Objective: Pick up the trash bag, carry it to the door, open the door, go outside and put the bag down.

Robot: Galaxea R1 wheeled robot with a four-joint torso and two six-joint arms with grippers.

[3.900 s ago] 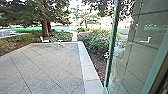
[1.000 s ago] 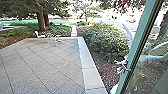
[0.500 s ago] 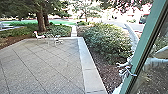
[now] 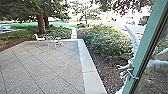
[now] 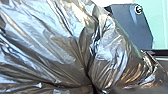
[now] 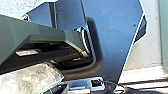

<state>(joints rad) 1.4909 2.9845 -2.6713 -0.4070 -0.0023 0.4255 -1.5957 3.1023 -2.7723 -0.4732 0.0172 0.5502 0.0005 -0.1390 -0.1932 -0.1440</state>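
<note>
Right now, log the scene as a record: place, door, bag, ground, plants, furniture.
Place: paved yard in daylight
Door: green frame with glass, right side of head view; looks open
Bag: shiny, crumpled trash bag, pinched narrow at one spot, large in left wrist view
Ground: paving crossed by slanting lines, pale border along its right side
Plants: bush beyond the border; tree farther off
Furniture: white chair near the far edge
</note>
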